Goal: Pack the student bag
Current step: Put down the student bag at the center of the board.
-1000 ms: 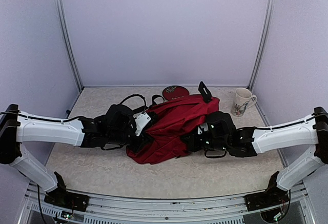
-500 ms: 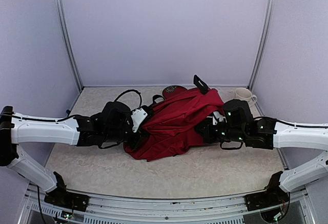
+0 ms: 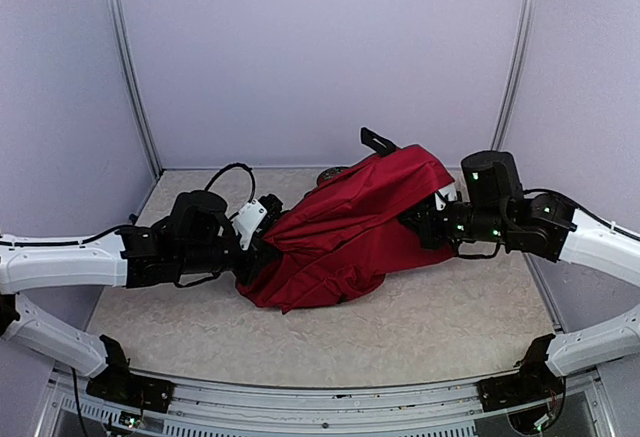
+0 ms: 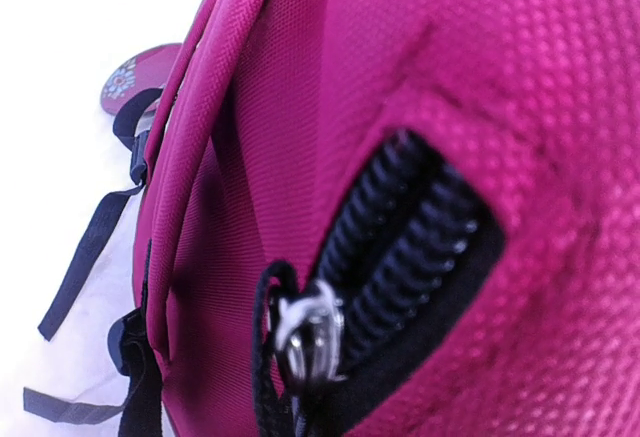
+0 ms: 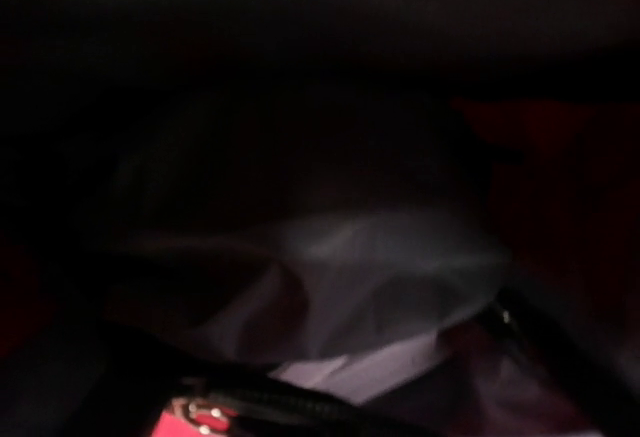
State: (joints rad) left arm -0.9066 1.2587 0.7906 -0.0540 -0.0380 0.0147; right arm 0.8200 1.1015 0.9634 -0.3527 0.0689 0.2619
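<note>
The student bag (image 3: 345, 227), dark red with black straps, hangs stretched between my two arms, its right end raised and its left end low near the table. My left gripper (image 3: 258, 247) is at the bag's lower left edge; its fingers are hidden by fabric. The left wrist view is filled by the bag's fabric (image 4: 480, 77) with a black zip and its metal pull (image 4: 312, 332). My right gripper (image 3: 425, 225) is buried in the bag's raised right side. The right wrist view shows only the dark grey lining (image 5: 380, 267) and a zip (image 5: 270, 402).
A round dark red patterned object (image 3: 330, 173) lies on the table behind the bag, also seen in the left wrist view (image 4: 135, 75). A black cable loop (image 3: 232, 172) sticks up by my left wrist. A black handle (image 3: 377, 140) tops the bag. Enclosure walls stand close around.
Both arms have risen and drawn apart, lifting the bag. Its right end went up and back with the right gripper. The mug at the back right is now hidden behind the right arm.
</note>
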